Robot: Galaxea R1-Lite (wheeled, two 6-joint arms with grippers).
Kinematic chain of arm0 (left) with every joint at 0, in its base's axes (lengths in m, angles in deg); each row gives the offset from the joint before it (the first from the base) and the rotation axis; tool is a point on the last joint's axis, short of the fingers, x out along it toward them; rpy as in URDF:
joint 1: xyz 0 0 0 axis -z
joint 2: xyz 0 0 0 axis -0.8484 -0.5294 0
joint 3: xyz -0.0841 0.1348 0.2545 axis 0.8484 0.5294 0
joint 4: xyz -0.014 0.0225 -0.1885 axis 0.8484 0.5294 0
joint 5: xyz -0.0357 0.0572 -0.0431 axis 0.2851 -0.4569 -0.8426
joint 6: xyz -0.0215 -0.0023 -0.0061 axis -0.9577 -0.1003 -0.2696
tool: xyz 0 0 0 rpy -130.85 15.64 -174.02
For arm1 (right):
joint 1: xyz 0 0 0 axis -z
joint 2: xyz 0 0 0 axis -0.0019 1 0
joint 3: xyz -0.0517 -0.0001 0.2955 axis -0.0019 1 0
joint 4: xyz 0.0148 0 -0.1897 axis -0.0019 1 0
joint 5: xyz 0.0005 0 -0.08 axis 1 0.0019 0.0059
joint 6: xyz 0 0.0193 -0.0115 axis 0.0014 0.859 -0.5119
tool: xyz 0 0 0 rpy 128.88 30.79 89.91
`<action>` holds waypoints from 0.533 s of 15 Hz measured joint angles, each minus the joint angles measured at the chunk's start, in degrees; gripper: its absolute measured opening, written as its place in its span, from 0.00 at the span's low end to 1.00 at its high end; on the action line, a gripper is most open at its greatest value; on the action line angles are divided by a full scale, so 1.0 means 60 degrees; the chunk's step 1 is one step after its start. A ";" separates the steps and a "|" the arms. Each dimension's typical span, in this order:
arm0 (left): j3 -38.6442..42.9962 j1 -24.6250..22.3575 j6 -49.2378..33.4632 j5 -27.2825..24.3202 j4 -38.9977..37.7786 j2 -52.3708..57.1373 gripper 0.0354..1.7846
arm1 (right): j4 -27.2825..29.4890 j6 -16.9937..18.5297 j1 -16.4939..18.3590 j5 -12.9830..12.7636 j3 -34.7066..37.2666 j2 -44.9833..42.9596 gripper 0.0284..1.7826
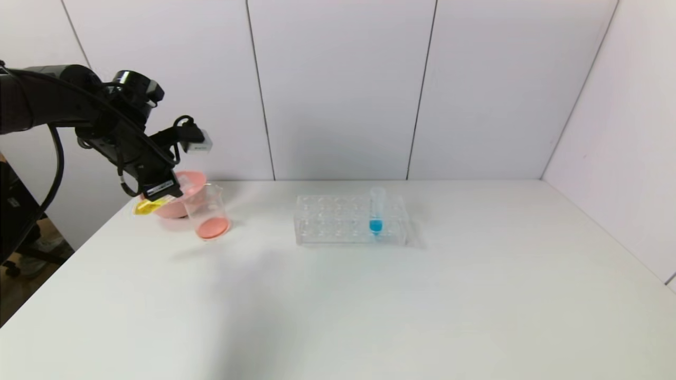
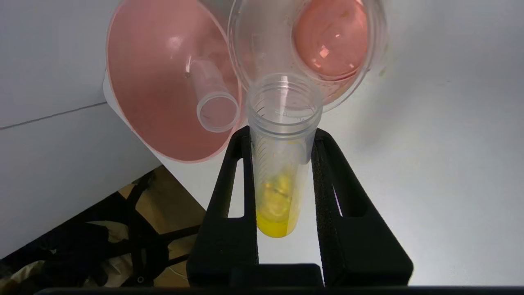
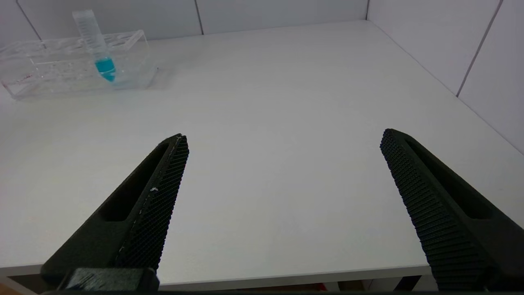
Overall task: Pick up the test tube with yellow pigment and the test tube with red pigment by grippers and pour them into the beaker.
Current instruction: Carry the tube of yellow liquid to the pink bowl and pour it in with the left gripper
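Observation:
My left gripper (image 1: 158,192) is shut on the test tube with yellow pigment (image 2: 282,164). It holds the tube tilted above the table's far left corner. Yellow liquid sits in the rounded tip (image 1: 143,207). The open mouth points at the rim of the beaker (image 1: 208,214), which holds red-orange liquid at its bottom (image 2: 329,41). No tube with red liquid shows; an empty clear tube (image 2: 211,102) lies in the pink bowl. My right gripper (image 3: 282,139) is open and empty above the table's front edge, out of the head view.
The pink bowl (image 1: 182,198) stands just behind the beaker, touching or nearly so. A clear tube rack (image 1: 351,219) stands mid-table with a blue-liquid tube (image 1: 376,211) upright in it. The table edge (image 2: 163,164) and a drop to the floor lie under my left gripper.

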 joint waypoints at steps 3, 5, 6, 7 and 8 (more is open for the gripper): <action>0.0000 0.0209 0.0124 0.0557 0.0000 0.0014 0.22 | 0.0000 0.0000 0.0000 0.0000 0.0000 0.0000 0.96; 0.0000 0.0329 0.0291 0.1030 -0.0008 0.0033 0.22 | 0.0004 0.0000 0.0000 -0.0004 0.0000 0.0000 0.96; 0.0000 0.0354 0.0351 0.1278 -0.0041 0.0041 0.22 | 0.0004 0.0000 0.0000 -0.0004 0.0000 0.0002 0.96; 0.0000 0.0370 0.0455 0.1479 -0.0165 0.0059 0.22 | 0.0000 0.0000 0.0000 -0.0004 0.0000 0.0000 0.96; 0.0000 0.0386 0.0557 0.1595 -0.0248 0.0079 0.22 | 0.0000 -0.0004 0.0000 0.0000 0.0000 0.0000 0.96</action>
